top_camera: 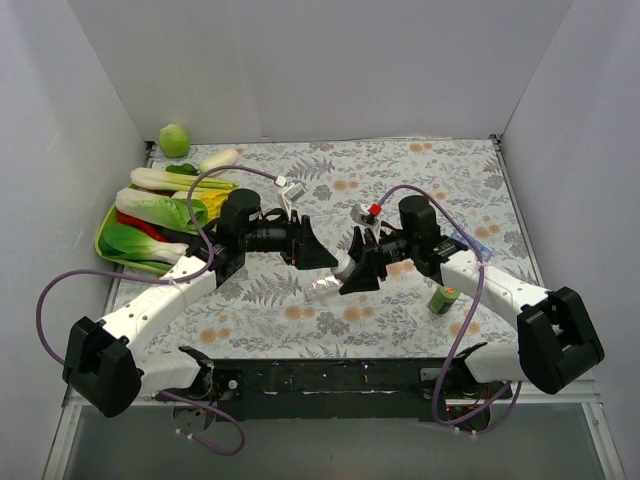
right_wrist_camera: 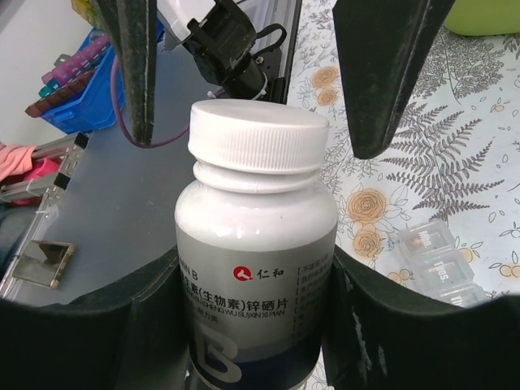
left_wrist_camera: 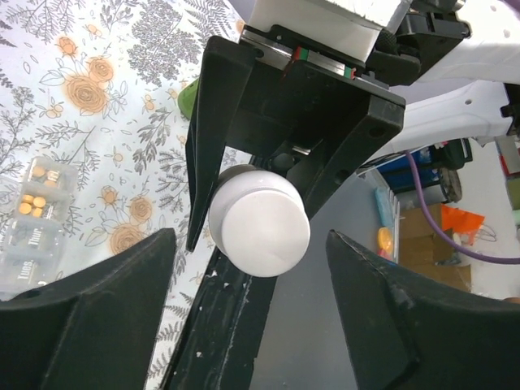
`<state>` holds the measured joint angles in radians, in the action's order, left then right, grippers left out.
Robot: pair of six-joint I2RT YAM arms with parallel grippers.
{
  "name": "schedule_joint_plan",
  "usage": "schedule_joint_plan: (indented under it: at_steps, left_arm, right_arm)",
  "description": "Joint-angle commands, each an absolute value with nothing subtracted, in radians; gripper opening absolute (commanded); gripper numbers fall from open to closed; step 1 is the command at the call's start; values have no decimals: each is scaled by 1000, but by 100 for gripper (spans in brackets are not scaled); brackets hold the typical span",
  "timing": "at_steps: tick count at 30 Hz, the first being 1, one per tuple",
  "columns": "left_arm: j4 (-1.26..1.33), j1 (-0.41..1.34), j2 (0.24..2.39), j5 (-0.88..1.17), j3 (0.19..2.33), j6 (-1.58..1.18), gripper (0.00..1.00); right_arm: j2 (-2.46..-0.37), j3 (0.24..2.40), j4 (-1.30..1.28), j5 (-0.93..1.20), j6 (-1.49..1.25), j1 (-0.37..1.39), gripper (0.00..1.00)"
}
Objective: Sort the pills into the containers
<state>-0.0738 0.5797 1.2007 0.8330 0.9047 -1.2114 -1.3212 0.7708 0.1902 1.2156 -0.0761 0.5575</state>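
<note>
My right gripper [right_wrist_camera: 253,268] is shut on a white pill bottle [right_wrist_camera: 256,244] with a grey and blue label and its white screw cap [right_wrist_camera: 258,138] on. My left gripper [left_wrist_camera: 250,244] is open and faces the cap [left_wrist_camera: 260,231] end on, with its fingers [right_wrist_camera: 134,65] standing wide to either side and apart from it. In the top view the two grippers meet mid-table, left [top_camera: 322,255] and right [top_camera: 352,275]. The clear pill-box strip [top_camera: 322,290] lies on the cloth just below them. It holds orange pills in one compartment [left_wrist_camera: 36,203] and also shows in the right wrist view [right_wrist_camera: 439,264].
A small green bottle [top_camera: 443,298] stands right of the right gripper. A green tray [top_camera: 105,240] of toy vegetables sits at the left, with a green ball [top_camera: 174,139] in the far left corner. A blue strip [top_camera: 478,238] lies behind the right arm. The table's front edge [left_wrist_camera: 219,309] is close.
</note>
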Motion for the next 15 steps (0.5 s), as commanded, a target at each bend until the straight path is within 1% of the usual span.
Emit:
schedule_joint_plan:
  at_steps: [1, 3, 4, 6, 10, 13, 15]
  left_arm:
    - [-121, 575, 1160, 816, 956, -1177, 83]
    - [-143, 575, 1147, 795, 960, -1167, 92]
    - [-153, 574, 1135, 785, 962, -1155, 98]
    - [-184, 574, 1121, 764, 968, -1147, 98]
    - [-242, 563, 1088, 680, 969, -1141, 98]
    - [-265, 552, 1051, 615, 951, -1180, 98]
    - [-255, 542, 1019, 566, 931, -1251, 98]
  right_arm:
    - [-1312, 798, 200, 1233, -29, 557, 1]
    - [-1312, 802, 181, 1229, -17, 557, 1]
    - [-1310, 802, 175, 1224, -3, 557, 1]
    - [-1310, 805, 152, 1220, -3, 557, 1]
    - [-1305, 818, 78, 1183, 100, 557, 1]
    - [-1293, 841, -10, 1132, 211, 557, 1]
    - [-1273, 851, -70, 1076, 305, 557, 1]
